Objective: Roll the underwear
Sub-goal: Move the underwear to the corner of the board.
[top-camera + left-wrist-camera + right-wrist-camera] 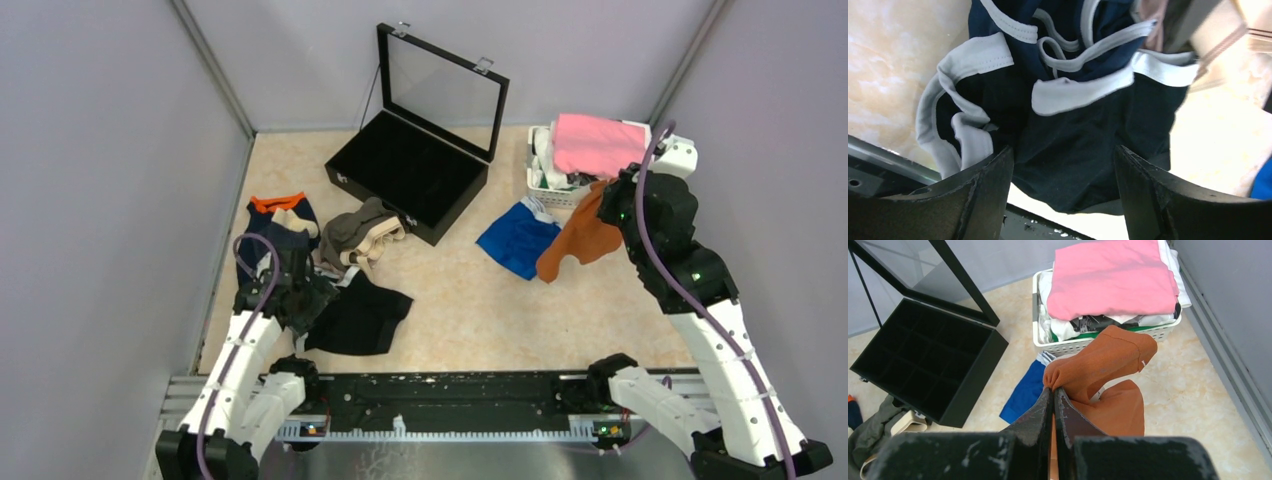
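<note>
My right gripper (1053, 389) is shut on a pinch of rust-orange underwear (1108, 360) and holds it hanging above the table, in front of the basket. In the top view this gripper (612, 205) has the orange cloth (580, 238) drooping beside royal blue underwear (518, 236), which lies flat and also shows in the right wrist view (1025, 392). My left gripper (1064, 170) is open, its fingers (988, 185) standing on either side of dark underwear with a white waistband (1073, 150). In the top view the left gripper (300, 300) sits at the edge of black underwear (360, 318).
An open black compartment case (410, 168) stands at the back centre. A white basket (545, 185) at the back right holds a pink folded cloth (597, 143) and white items. Navy underwear with an orange waistband (280, 225) and a grey-beige heap (355, 235) lie at the left.
</note>
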You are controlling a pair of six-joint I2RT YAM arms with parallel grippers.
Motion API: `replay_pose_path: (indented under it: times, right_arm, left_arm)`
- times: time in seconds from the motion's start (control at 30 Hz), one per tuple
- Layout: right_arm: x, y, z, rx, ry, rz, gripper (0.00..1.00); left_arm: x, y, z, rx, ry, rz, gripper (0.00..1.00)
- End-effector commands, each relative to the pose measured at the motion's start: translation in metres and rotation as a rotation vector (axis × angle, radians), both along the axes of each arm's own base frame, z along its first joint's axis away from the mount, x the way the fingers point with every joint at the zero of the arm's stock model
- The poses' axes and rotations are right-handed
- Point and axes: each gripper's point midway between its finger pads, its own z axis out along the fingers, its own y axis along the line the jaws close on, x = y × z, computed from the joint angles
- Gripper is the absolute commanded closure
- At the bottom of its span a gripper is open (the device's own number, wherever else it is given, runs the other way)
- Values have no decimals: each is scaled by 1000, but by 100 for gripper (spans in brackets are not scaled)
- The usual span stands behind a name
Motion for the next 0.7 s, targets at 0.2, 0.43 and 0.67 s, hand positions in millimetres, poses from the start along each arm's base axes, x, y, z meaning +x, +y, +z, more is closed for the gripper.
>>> replay_pose_path:
  times: [0.2, 0.43, 0.67]
  right_arm:
    - [1, 0, 14, 30, -50, -2, 100]
    - [-2, 0, 14, 19, -40, 6, 100]
    - [-8, -2, 17, 12, -39, 12, 100]
  left_arm:
    - [49, -11, -63, -40, 26, 25, 41]
    - [119, 11, -67, 110, -8, 67, 53]
    - [191, 50, -59, 263, -19, 179, 49]
